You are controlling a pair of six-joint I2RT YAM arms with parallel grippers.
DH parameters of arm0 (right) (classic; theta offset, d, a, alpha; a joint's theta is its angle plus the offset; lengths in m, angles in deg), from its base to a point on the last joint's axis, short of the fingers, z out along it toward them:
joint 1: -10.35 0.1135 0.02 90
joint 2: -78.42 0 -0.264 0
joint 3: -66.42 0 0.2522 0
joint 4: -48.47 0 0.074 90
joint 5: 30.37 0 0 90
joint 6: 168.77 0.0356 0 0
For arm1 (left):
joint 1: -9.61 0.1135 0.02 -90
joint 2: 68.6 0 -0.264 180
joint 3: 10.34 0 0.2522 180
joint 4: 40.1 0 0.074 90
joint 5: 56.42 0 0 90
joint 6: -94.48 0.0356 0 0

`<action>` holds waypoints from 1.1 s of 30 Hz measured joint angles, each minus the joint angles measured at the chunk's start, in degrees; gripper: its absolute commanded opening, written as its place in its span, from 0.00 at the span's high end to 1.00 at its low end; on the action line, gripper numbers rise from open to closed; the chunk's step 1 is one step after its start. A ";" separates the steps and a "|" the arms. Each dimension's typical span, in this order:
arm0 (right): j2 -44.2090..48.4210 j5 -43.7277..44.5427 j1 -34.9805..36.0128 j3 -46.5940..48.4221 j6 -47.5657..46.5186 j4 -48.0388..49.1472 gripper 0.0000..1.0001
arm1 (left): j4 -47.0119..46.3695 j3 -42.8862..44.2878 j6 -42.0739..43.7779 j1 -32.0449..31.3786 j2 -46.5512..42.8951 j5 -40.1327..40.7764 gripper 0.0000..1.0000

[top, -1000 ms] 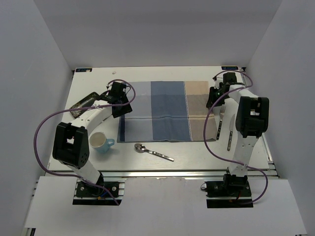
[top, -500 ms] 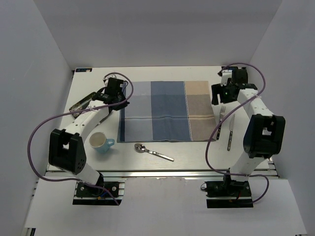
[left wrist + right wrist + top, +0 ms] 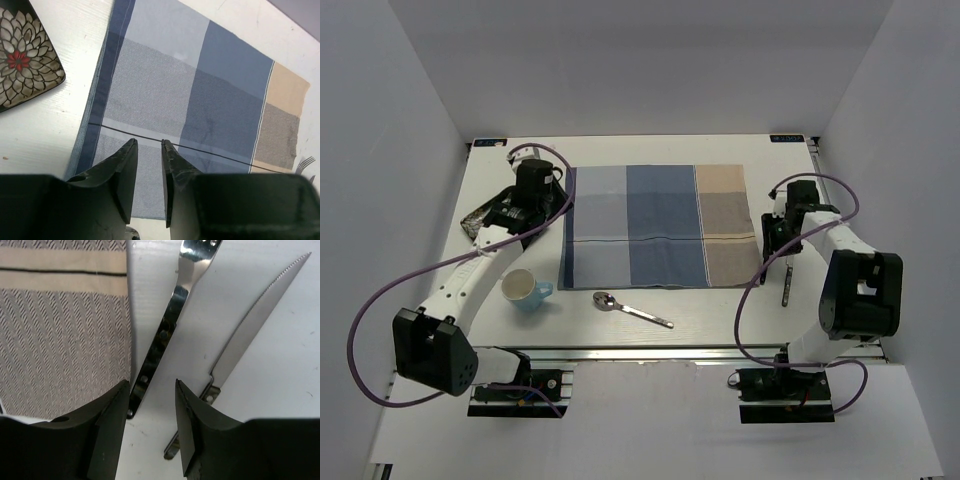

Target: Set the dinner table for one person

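Hovering my right pincer (image 3: 150,385), wide, astride the fork (image 3: 165,330) handle on the tabletop (image 3: 720,310) spread beneath both arms; my left pincer (image 3: 147,142), narrowly parted and empty, hangs over the placemat (image 3: 200,90).

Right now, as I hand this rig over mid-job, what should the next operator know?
Left pincer: open, empty, over the blue-and-beige checked cloth placemat, near the dark flower-patterned plate.
Right pincer: open, empty, astride the handle of the steel fork; serrated steel knife alongside, both right of the placemat.
Pale blue mug and steel spoon sit on the white table, nearer the bases.
Done: placemat spread flat. To do: everything else; nothing is on it yet.
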 measured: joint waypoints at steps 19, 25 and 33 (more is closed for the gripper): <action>-9.90 2.73 -1.05 2.34 5.88 7.10 0.96 | 0.39 -3.85 -2.05 0.00 -4.39 0.59 0.61; -8.46 1.05 -1.92 1.64 5.38 7.78 1.00 | 0.44 -3.80 -2.01 0.00 -4.50 0.66 0.61; 0.24 -5.14 6.19 4.96 5.88 9.40 1.00 | 0.22 -3.69 -1.66 0.00 -4.79 1.07 0.61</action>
